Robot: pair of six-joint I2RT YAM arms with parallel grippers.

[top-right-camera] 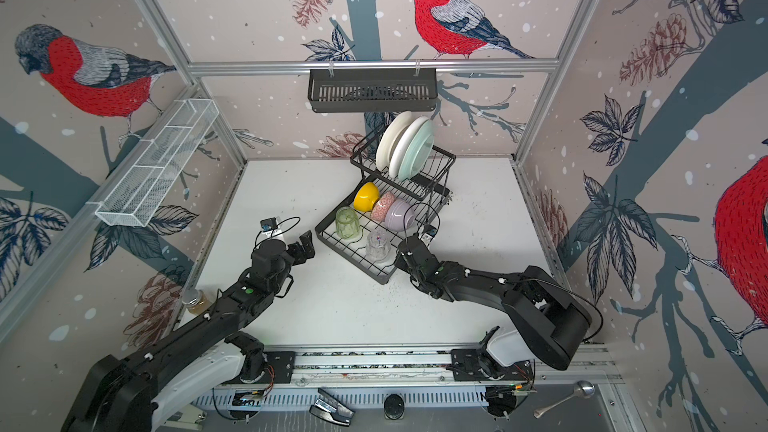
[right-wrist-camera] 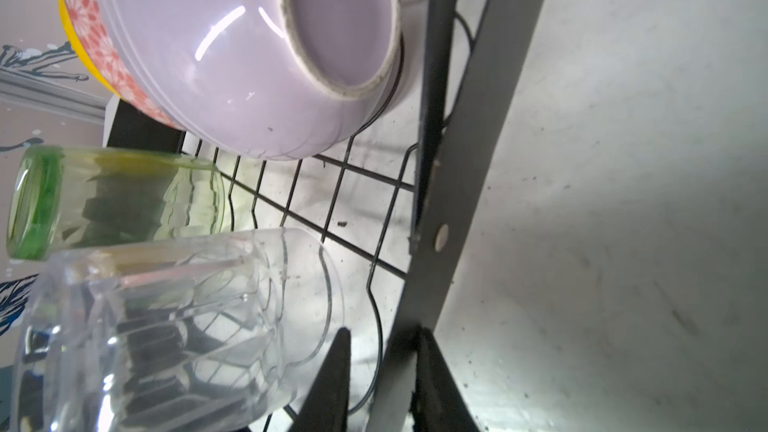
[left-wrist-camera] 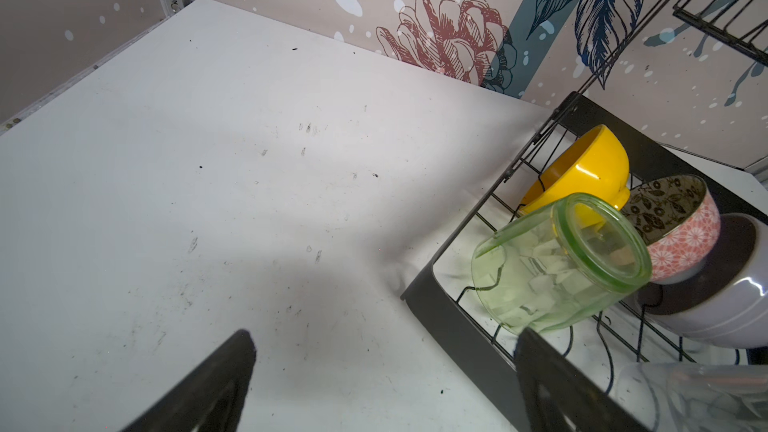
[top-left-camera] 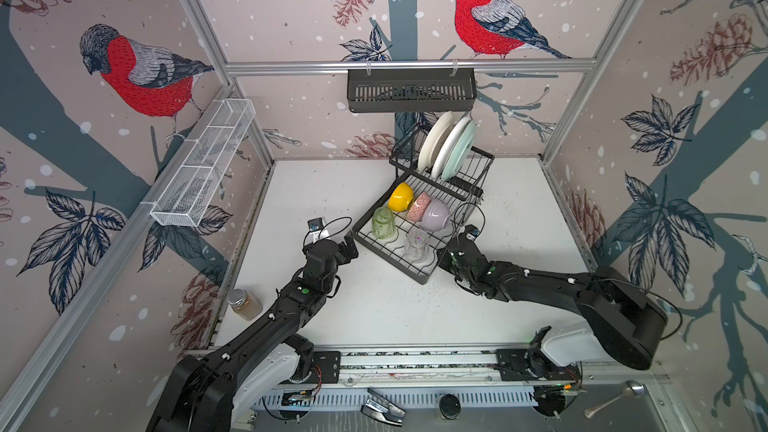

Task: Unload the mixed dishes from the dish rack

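The black wire dish rack [top-left-camera: 384, 259] stands askew at the middle of the table. On its low tray lie a pale-green tumbler [top-left-camera: 383, 223], a clear tumbler [top-left-camera: 415, 245], and yellow [top-left-camera: 401, 196], pink-patterned [top-left-camera: 417, 206] and lilac [top-left-camera: 436, 214] bowls. Cream plates [top-left-camera: 434, 143] and a mint plate [top-left-camera: 463, 151] stand in the raised basket. My right gripper [right-wrist-camera: 381, 332] is shut on the rack's flat edge bar [right-wrist-camera: 453, 184], one finger inside by the clear tumbler [right-wrist-camera: 166, 317]. My left gripper [left-wrist-camera: 384, 336] hangs open beside the rack's left corner, near the green tumbler [left-wrist-camera: 557, 263].
A brown jar [top-left-camera: 244, 304] stands at the table's left edge. A black slotted basket [top-left-camera: 411, 89] hangs on the back rail and a white mesh trough [top-left-camera: 203, 168] on the left rail. A spoon [top-left-camera: 615, 398] lies in front of the table.
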